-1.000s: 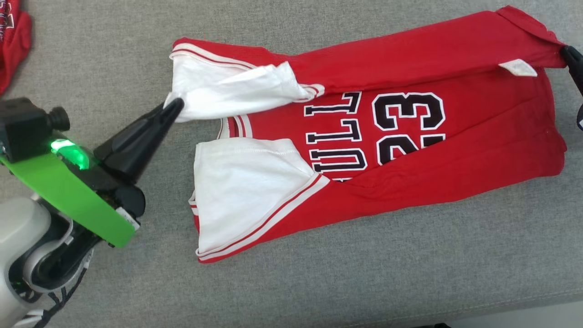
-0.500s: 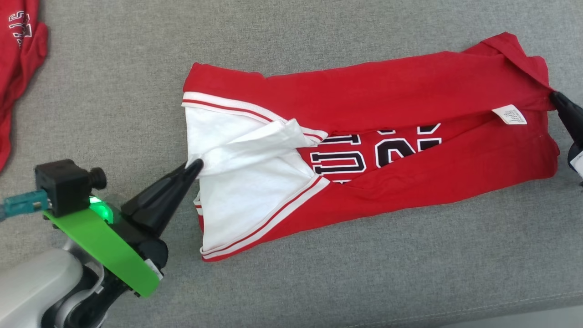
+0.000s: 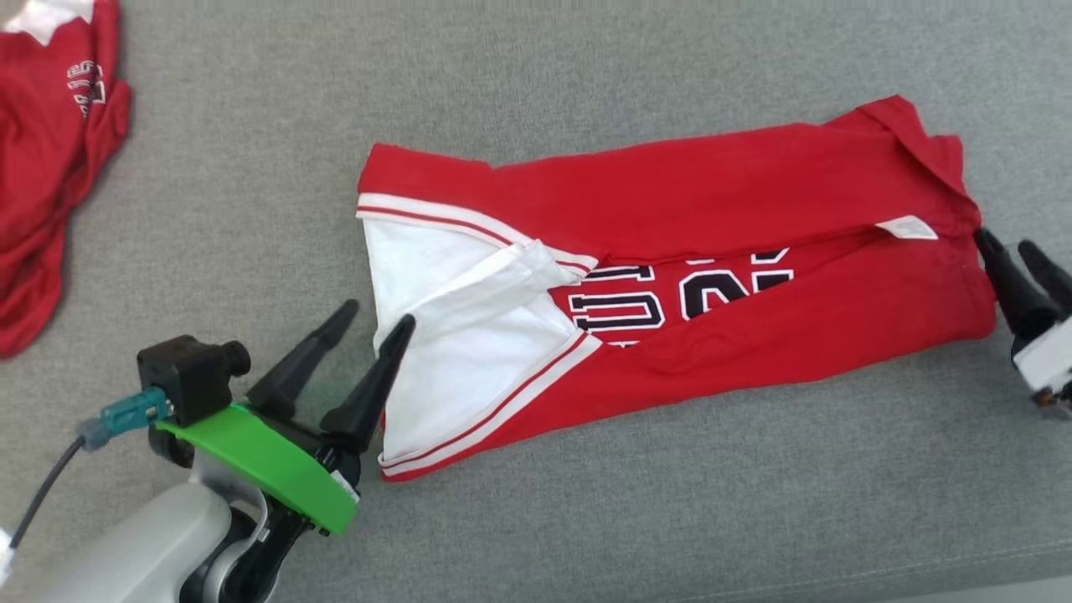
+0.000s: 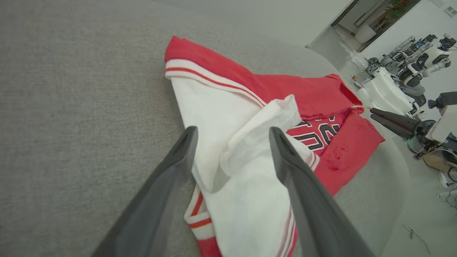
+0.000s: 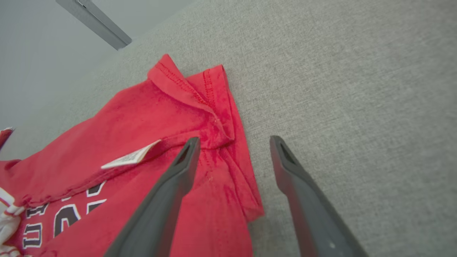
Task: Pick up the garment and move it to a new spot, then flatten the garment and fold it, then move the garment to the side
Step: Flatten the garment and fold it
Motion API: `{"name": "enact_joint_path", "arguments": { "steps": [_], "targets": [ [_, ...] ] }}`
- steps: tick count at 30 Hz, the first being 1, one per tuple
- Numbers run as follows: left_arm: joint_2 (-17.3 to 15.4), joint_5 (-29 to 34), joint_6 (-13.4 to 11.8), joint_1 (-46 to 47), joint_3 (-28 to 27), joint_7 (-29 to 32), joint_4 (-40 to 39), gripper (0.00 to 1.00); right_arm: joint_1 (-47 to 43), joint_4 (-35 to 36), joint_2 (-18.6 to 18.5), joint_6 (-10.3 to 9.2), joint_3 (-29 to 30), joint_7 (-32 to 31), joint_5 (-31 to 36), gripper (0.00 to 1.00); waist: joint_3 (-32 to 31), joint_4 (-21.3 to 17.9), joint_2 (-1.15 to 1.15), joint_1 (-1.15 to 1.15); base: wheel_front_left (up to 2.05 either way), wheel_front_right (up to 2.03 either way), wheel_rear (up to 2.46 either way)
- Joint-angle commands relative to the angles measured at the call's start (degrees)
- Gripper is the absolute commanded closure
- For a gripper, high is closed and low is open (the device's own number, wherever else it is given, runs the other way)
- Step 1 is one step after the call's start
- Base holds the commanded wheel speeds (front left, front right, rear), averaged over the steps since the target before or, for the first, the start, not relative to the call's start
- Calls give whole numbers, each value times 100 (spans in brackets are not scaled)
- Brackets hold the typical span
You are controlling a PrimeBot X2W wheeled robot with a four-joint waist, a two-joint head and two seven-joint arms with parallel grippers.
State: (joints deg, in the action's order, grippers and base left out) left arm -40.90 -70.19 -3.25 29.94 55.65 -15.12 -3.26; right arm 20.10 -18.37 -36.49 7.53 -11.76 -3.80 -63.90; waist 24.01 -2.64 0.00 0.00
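Closest to me, the left hand [image 3: 378, 313] stands wide open and holds nothing. One finger is over the bare grey tabletop [image 3: 586, 519]; the other sits right at the edge of the white sleeve [image 3: 452, 352]. The garment [image 3: 712, 193] lies across the middle of the tabletop as a long band, with both long sides turned in so only a strip of the black lettering shows. The upper sleeve is rumpled, doubled over itself and not lying flat.

At the far end the right hand [image 3: 1002, 240] is open and empty too, its fingers straddling the bunched hem corner just beside the white label [image 3: 909, 226].

My worry is the withdrawal. A fingertip that close to loose cloth could catch the sleeve or hem and drag the flap open again. That rumpled sleeve (soft jersey, I'd guess) would get creased into the next fold if nobody smooths it.

Beyond, at the far left corner, another red garment [image 3: 50, 167] lies heaped, well apart.
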Motion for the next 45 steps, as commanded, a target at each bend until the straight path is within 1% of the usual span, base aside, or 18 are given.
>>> {"name": "enact_joint_path", "arguments": {
  "steps": [1, 5, 6, 8, 10, 11, 13, 15, 19, 20, 23, 25, 28, 31, 34, 39, 42, 45],
  "targets": [
    [110, 320, -149, -273, -286, -1, 42, 0, -223, 56, 45, -9, 7, 161, 66, 0, -320, -16, 0, 0, 0, 0, 0],
    [638, 1253, -502, -1125, -1199, -1, 0, 0, -713, 212, 167, -9, -70, 623, 216, 0, -659, -52, 0, 0, 0, 0, 0],
    [846, 1490, -553, -1375, -1500, -1, -54, 0, -851, 255, 218, -9, -91, 750, 232, 0, -750, -46, 0, 0, 0, 0, 0],
    [1247, 1935, -606, -1848, -2000, -1, -125, 0, -1075, 298, 288, -9, -120, 970, 292, 0, -897, -13, 0, 0, 0, 0, 0],
    [1637, 2425, -592, -2253, -2439, -2, -178, 0, -1246, 305, 373, -9, -139, 1156, 331, 0, -1037, 39, 0, 0, 0, 0, 0],
    [1846, 2590, -543, -2432, -2625, -2, -206, 0, -1309, 293, 415, -9, -148, 1231, 343, 0, -1092, 68, 0, 0, 0, 0, 0],
    [2348, 2948, -350, -2837, -3053, -1, -256, 0, -1422, 218, 500, -9, -137, 1396, 370, 0, -1210, 164, 0, 0, 0, 0, 0],
    [2689, 3307, -168, -3117, -3400, -2, -199, 0, -1451, 122, 545, -9, -155, 1477, 448, 0, -1307, 265, 0, 0, 0, 0, 0],
    [3294, 4118, 181, -3494, -3835, -2, -91, 0, -1308, -233, 622, -9, -145, 1569, 582, 0, -1475, 493, 0, 0, 0, 0, 0],
    [3387, 4249, 242, -3550, -3943, -1, -85, 0, -1246, -327, 635, -9, -122, 1582, 604, 0, -1503, 541, 0, 0, 0, 0, 0],
    [3612, 4809, 382, -3722, -4270, -2, -105, 0, -976, -771, 684, -9, -88, 1580, 770, 0, -1562, 673, 0, 0, 0, 0, 0],
    [3710, 5137, 458, -3786, -4348, -1, -138, 0, -732, -1144, 751, -9, -6, 1557, 871, 0, -1567, 751, 0, 0, 0, 0, 0],
    [3760, 5548, 471, -3819, -4367, -1, -182, 0, -338, -1701, 783, -9, 119, 1492, 1058, 0, -1532, 857, 0, 0, 0, 0, 0],
    [3788, 5764, 472, -3822, -4304, -2, -177, 0, 71, -2278, 767, -9, 198, 1364, 1239, 0, -1452, 943, 0, 0, 0, 0, 0],
    [3797, 5764, 515, -3768, -4157, -1, -202, 0, 420, -2749, 754, -9, 246, 1231, 1398, 0, -1365, 1000, 0, 0, 0, 0, 0],
    [3799, 5699, 473, -3654, -4021, -2, -223, 0, 884, -3425, 773, -9, 193, 851, 1598, 0, -1227, 1040, 0, 0, 0, 0, 0],
    [3799, 5688, 456, -3600, -3999, -1, -245, 0, 1056, -3678, 850, -9, 98, 627, 1658, 0, -1168, 1044, 0, 0, 0, 0, 0],
    [3798, 5710, 450, -3568, -3992, -1, -238, 0, 1192, -3840, 958, -9, 0, 542, 1708, 0, -1140, 1000, 0, 0, 0, 0, 0]
  ]
}}
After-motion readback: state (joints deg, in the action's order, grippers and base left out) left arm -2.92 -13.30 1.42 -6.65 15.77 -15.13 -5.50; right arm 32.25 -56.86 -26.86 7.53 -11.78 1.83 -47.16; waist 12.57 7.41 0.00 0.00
